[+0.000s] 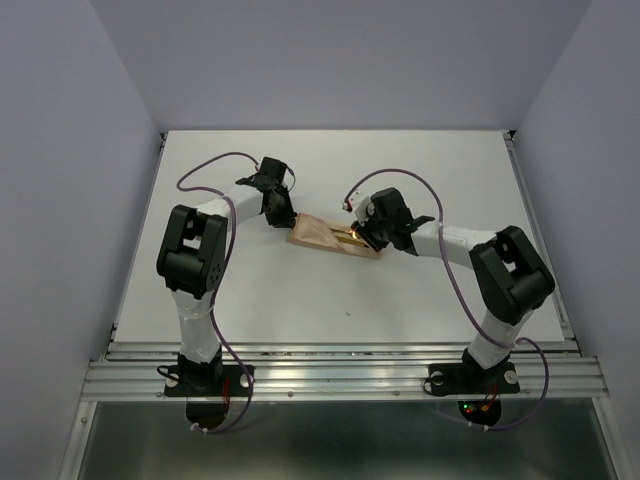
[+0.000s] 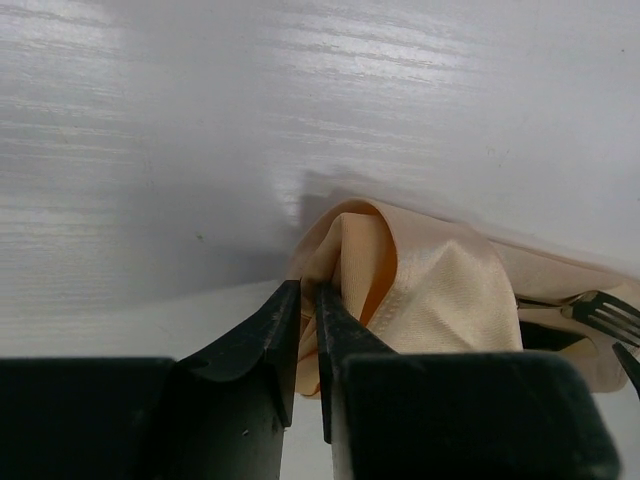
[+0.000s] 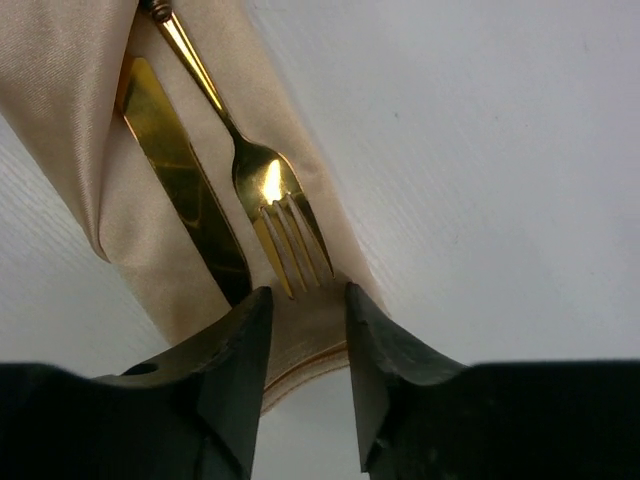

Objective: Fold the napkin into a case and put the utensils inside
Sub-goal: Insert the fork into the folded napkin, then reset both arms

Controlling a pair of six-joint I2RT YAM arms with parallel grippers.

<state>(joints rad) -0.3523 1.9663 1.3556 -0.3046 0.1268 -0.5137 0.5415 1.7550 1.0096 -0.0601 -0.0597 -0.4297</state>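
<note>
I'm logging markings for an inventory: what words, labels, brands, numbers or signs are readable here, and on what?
None can be read in any view.
The napkin, the gold fork, the gold knife and the table show no lettering.

The napkin [image 1: 318, 234] lies in the middle of the desk [image 1: 420, 170], crosswise between the two arms. The left gripper [image 2: 308, 292] is right at its left end, with a fold of cloth caught between the jaws. The right gripper [image 3: 308, 295] is at the right end, the napkin's edge showing in the gap of its parted jaws. On the cloth, the fork [image 3: 265, 185] and knife [image 3: 185, 190] lie side by side. The fork's tines sit just before the right jaws, and the knife lies between the fork and a fold.
</note>
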